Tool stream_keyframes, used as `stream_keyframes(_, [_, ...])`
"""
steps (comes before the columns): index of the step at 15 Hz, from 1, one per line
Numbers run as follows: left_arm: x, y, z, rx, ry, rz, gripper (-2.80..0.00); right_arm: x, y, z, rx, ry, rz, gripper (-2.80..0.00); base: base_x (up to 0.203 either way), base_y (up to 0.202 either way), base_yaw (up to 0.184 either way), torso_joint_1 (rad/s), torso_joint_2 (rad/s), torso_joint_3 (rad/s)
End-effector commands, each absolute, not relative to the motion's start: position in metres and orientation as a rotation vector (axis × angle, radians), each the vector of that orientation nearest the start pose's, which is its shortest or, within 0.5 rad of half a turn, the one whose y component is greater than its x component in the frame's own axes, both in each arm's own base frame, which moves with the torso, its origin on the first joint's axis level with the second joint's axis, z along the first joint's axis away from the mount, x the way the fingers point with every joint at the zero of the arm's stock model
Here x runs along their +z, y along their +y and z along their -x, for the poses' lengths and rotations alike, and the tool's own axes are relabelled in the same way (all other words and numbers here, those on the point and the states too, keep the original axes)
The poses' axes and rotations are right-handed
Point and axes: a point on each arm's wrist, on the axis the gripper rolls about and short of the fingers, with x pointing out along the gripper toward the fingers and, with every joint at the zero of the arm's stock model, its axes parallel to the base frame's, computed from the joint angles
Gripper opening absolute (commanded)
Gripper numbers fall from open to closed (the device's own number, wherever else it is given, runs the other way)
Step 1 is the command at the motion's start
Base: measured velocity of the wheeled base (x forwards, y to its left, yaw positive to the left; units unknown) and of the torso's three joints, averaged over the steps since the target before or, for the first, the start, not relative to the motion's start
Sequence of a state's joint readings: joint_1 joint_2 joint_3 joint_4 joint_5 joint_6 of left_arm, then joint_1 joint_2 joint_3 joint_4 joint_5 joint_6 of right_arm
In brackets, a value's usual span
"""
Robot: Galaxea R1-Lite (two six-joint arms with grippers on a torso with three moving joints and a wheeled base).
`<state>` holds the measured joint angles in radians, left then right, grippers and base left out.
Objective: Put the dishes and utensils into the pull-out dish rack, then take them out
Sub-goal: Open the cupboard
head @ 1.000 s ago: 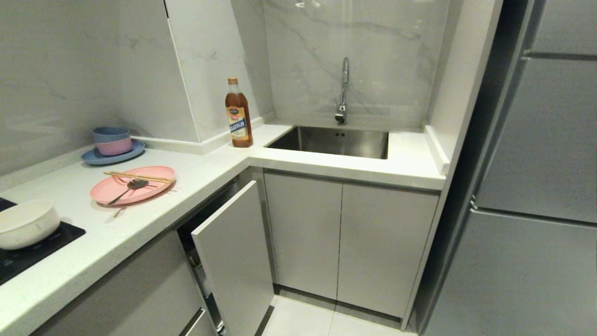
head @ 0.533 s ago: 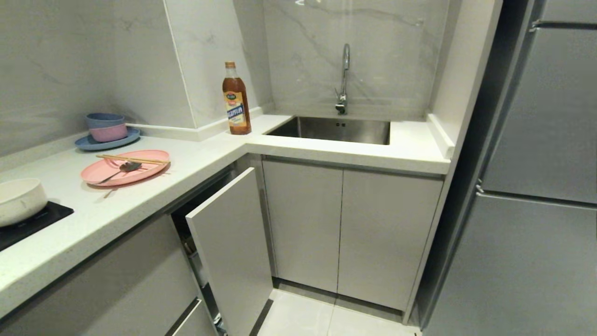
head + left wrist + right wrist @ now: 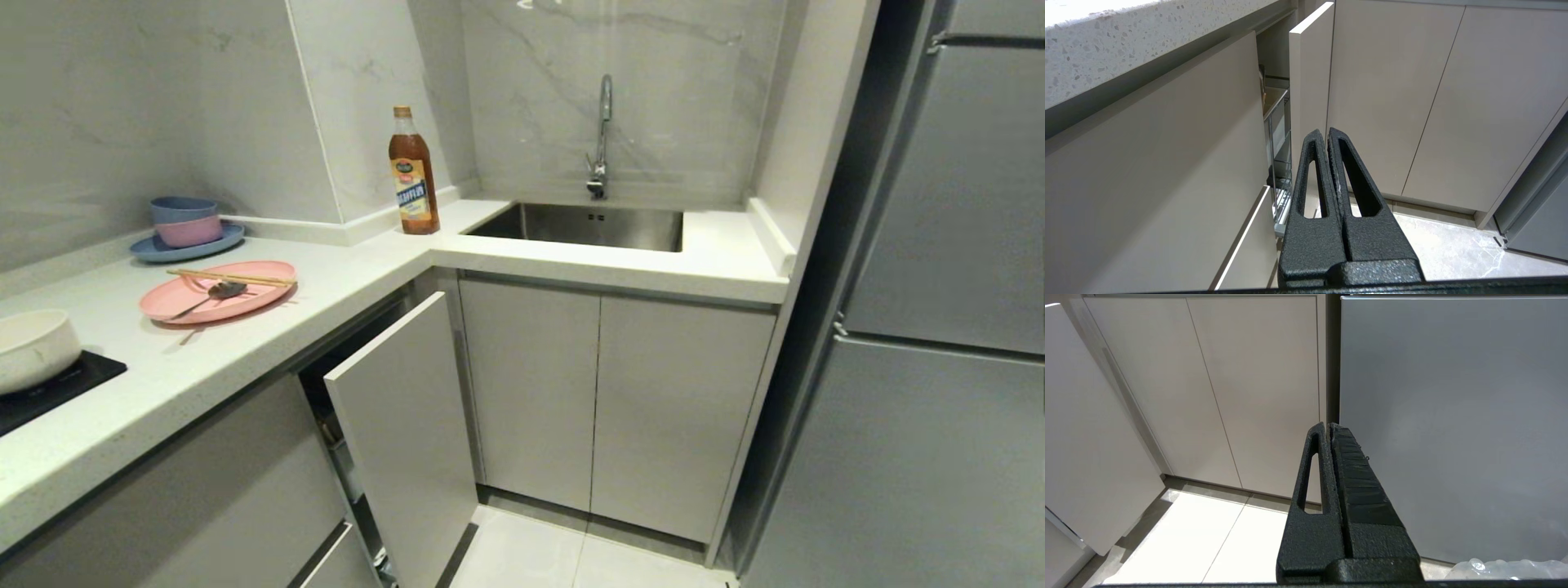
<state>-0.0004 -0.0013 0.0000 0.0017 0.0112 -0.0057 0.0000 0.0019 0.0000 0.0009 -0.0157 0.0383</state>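
Both grippers are hanging low by the cabinets, holding nothing: the left gripper [image 3: 1327,134] with fingers pressed together is pointing at the pull-out dish rack [image 3: 1280,179], which is standing partly drawn out behind its tall grey front panel [image 3: 404,433]; the right gripper [image 3: 1327,426], likewise closed, is facing the cupboard doors. Up on the counter [image 3: 343,278], chopsticks [image 3: 233,278] and spoon [image 3: 208,296] are lying on the pink plate [image 3: 245,298], and the white bowl [image 3: 33,347] is sitting near it on the black hob [image 3: 57,388].
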Motion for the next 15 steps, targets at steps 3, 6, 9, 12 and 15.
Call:
stream_keyframes(3, [0.075,0.000,0.023,0.011,0.000,0.006,-2.80,0.075,0.000,0.022,-0.015,0.004,-0.038,-2.80,0.000,0.000,0.000,0.000,0.00,0.000])
stream_keyframes(6, [0.075,0.000,0.023,0.012,0.000,0.006,-2.80,0.075,0.000,0.023,-0.015,0.005,-0.038,-2.80,0.000,0.000,0.000,0.000,0.00,0.000])
stream_keyframes(9, [0.075,0.000,0.023,0.011,0.000,0.002,-2.80,0.075,0.000,0.023,-0.015,0.004,-0.038,-2.80,0.000,0.000,0.000,0.000,0.00,0.000])
stream_keyframes(12, [0.076,0.000,0.023,0.012,0.000,0.000,-2.80,0.075,0.000,0.023,-0.015,0.004,-0.038,-2.80,0.000,0.000,0.000,0.000,0.00,0.000])
stream_keyframes(15, [0.091,0.000,0.029,0.019,-0.040,-0.003,-2.80,0.075,0.000,0.022,-0.015,0.005,-0.038,-2.80,0.000,0.000,0.000,0.000,0.00,0.000])
